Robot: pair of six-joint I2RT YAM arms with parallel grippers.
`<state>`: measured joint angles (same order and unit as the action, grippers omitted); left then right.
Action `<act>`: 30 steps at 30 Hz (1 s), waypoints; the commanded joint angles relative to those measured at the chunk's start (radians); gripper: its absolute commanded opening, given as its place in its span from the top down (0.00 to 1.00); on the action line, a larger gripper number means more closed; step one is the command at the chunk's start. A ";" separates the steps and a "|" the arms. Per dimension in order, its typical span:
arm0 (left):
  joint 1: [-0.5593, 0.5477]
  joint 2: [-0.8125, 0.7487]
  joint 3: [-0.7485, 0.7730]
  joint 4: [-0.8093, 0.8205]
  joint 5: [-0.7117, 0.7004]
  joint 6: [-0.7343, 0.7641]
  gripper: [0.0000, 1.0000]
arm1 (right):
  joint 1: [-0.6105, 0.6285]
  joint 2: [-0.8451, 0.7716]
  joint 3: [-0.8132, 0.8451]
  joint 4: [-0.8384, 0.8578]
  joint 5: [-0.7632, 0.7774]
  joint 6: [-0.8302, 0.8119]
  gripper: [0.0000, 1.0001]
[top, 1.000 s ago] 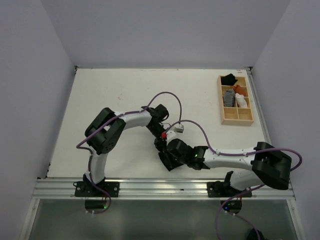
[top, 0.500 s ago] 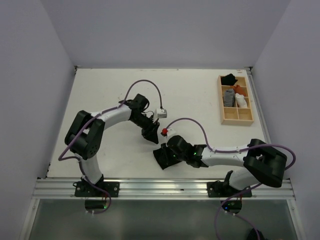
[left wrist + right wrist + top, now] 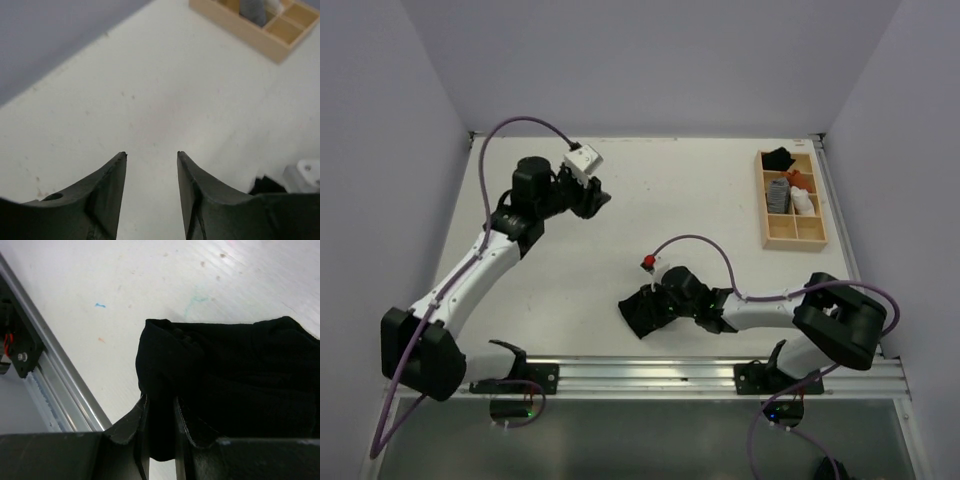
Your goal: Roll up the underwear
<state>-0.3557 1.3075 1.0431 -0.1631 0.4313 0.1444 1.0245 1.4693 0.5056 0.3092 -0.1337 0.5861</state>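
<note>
Right wrist view: my right gripper (image 3: 159, 409) pinches a narrow fold of the black underwear (image 3: 235, 375), bunched on the table (image 3: 100, 280) near the front rail (image 3: 55, 385). My left gripper (image 3: 151, 155) hangs empty, jaws apart, well away. On one thin pinch, I fear the fabric could slip and unroll.

wooden tray (image 3: 809, 229) far right, underwear (image 3: 640, 312) front centre

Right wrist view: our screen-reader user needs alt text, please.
The right claw pinches a fold of black underwear lying on a white table, close to the metal rail at the table's edge.
</note>
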 commanded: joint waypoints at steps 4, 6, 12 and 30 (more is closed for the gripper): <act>0.012 0.011 0.159 0.240 -0.085 -0.226 0.48 | -0.003 0.126 -0.035 -0.030 -0.150 -0.075 1.00; 0.018 0.068 0.221 0.130 0.048 -0.183 0.47 | -0.003 0.122 -0.065 0.022 -0.178 -0.068 1.00; 0.037 0.184 0.267 -0.121 0.397 0.136 0.57 | -0.081 0.222 -0.124 0.229 -0.373 -0.005 1.00; -0.167 0.128 -0.030 -0.647 0.482 0.860 0.52 | -0.181 0.505 -0.110 0.465 -0.662 0.113 0.99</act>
<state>-0.4473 1.4631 1.0561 -0.7235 0.9382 0.8623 0.8360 1.8881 0.4442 0.9981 -0.7937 0.7322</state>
